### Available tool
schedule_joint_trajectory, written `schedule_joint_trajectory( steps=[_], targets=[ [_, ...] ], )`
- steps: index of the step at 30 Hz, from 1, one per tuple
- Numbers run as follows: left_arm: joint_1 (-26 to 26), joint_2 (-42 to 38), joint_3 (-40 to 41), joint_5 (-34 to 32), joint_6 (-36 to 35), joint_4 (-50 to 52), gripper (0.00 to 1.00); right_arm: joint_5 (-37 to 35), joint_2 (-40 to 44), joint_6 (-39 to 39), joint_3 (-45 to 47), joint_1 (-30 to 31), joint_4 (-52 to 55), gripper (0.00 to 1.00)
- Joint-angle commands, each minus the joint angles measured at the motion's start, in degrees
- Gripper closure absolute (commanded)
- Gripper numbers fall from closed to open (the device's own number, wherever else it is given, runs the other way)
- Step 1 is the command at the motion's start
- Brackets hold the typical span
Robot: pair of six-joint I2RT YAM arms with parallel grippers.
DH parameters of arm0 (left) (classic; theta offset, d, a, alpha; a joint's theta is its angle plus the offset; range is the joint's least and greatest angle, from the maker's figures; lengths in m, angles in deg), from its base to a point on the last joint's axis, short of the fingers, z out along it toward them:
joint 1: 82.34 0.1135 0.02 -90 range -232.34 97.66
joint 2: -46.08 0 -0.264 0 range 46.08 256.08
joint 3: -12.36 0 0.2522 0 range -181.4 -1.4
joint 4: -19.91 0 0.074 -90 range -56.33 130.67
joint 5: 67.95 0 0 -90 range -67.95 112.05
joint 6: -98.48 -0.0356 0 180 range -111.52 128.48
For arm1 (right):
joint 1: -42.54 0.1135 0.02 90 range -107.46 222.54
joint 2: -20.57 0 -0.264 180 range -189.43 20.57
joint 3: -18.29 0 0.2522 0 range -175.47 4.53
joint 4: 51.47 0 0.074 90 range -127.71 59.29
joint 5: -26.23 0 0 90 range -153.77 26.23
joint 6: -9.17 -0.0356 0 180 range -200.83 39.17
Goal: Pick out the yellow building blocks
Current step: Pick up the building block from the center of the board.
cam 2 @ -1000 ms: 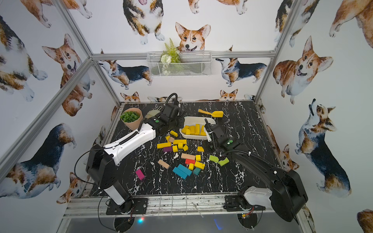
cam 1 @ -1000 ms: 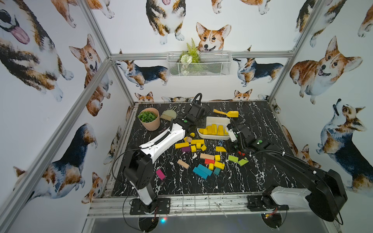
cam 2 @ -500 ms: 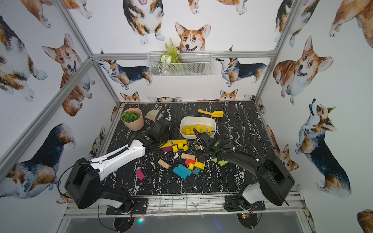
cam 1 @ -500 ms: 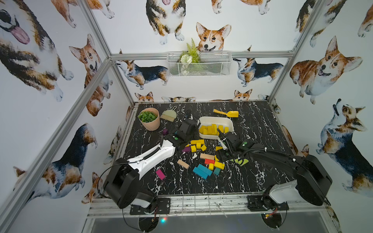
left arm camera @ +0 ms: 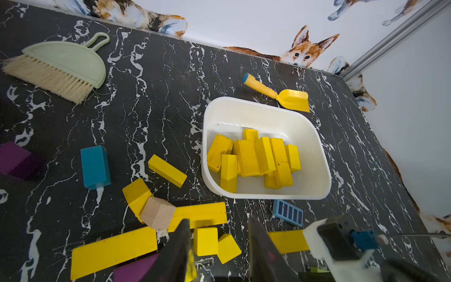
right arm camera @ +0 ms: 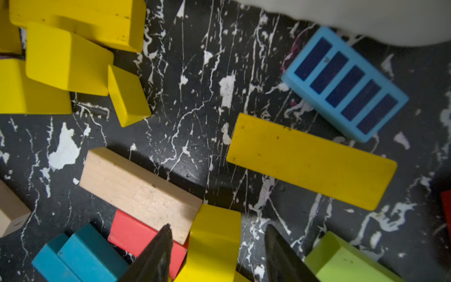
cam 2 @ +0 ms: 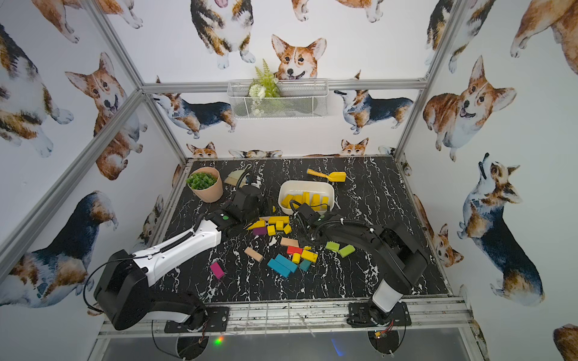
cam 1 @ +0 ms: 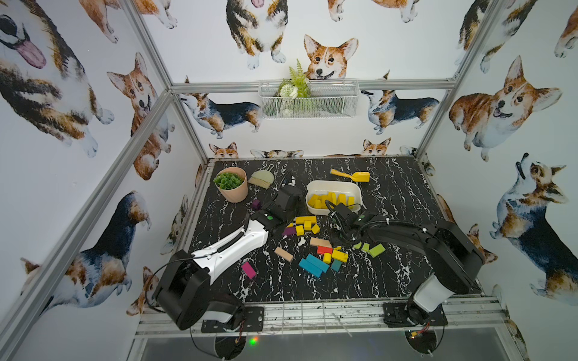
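Yellow blocks lay in the tub, with more loose before it. Wrist views alone showed a yellow bar, flat, lengthwise along the tub's near wall, beside a blue tile. The left gripper and right gripper gaped empty over loose blocks.

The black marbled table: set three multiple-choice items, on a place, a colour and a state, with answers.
1. Relative to the white tub, the yellow toy shovel lies: A inside it; B under it; C behind it, on the table.
2. The slatted piece beside the tub is: A light blue; B red; C purple.
3. The tub is: A empty; B holding yellow building blocks; C overturned.
C: it lies on tabletop past the tub. A: the left wrist view shows it. B: yellow bars lie piled inside.
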Motion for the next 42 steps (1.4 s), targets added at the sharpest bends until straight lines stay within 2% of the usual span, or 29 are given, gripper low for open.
schedule_joint_trajectory(
  steps=[1, 9, 21, 27, 30, 38, 42],
  targets=[
    [0.0, -0.4, 0.2, -1.4, 0.1, -1.2, 0.58, -1.0, -1.2, -1.7, -1.0, 0.1, 1.3, 0.44],
    [0.2, -0.8, 0.4, -2.5, -0.2, -1.4, 0.58, -1.3, -0.6, -2.2, -0.2, 0.1, 2.2, 0.52],
    [0.2, -1.5, 0.9, -2.3, -0.1, -1.5, 0.58, -0.8, -1.7, -2.9, 0.0, 0.1, 3.0, 0.57],
    [0.1, -1.9, 1.2, -2.3, 0.0, -1.7, 0.58, -1.6, -2.1, -3.0, 0.0, 0.1, 3.8, 0.63],
    [0.1, -1.9, 1.3, -2.6, 0.1, -1.8, 0.58, -1.9, -1.6, -2.9, -0.2, 0.2, 4.1, 0.69],
    [0.2, -2.4, 1.2, -4.5, -0.1, -2.0, 0.57, -7.9, 5.9, 1.3, -5.2, 0.1, 8.3, 0.70],
    [0.3, -3.6, 2.5, -5.9, 0.3, -2.2, 0.57, -10.7, 6.5, 5.2, -9.9, -0.7, 8.7, 0.70]
  ],
)
